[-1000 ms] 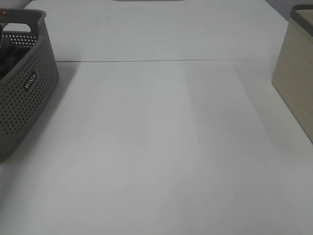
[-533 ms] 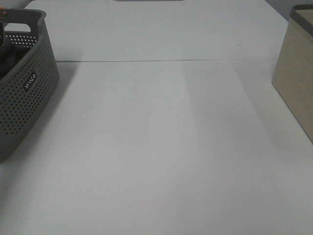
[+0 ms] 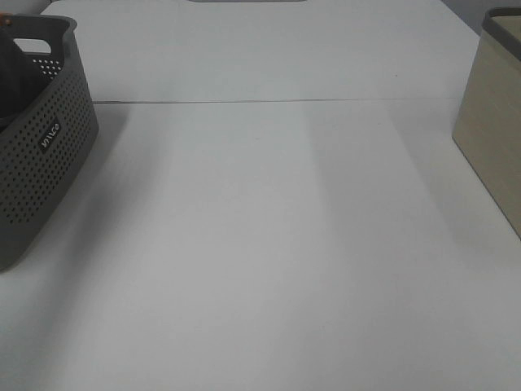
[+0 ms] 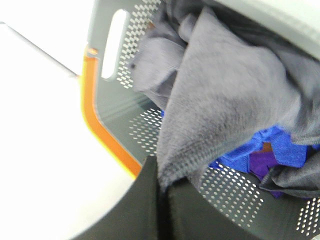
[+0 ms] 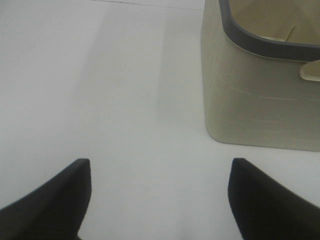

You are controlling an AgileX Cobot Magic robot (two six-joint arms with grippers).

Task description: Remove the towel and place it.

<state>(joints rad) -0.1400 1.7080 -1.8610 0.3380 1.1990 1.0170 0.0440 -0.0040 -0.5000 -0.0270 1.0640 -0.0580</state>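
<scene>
Left wrist view gives you the towel [image 4: 225,95]: a grey terry heap inside the basket [image 4: 107,107], lying over a blue cloth [image 4: 250,152] and a purple scrap [image 4: 260,162]. Your left gripper [image 4: 163,175] has its two dark fingers pressed almost together on a hanging edge of the towel, so it is clenched on the towel. An orange band [image 4: 102,132] runs along the basket's outer wall below the handle slot; you cannot tell what it belongs to.

From the high camera, the basket sits at 9 to 10 o'clock on the table [image 3: 269,244], cut by the frame edge. A dark mass shows above its rim, and you cannot tell from there whether it is towel or arm. A beige bin [image 3: 488,138] stands at 3 o'clock, well apart from the basket.

Your right gripper [image 5: 161,172] hangs over bare table with its fingers spread wide, holding nothing. The bin, with a grey rim, stands near it.
</scene>
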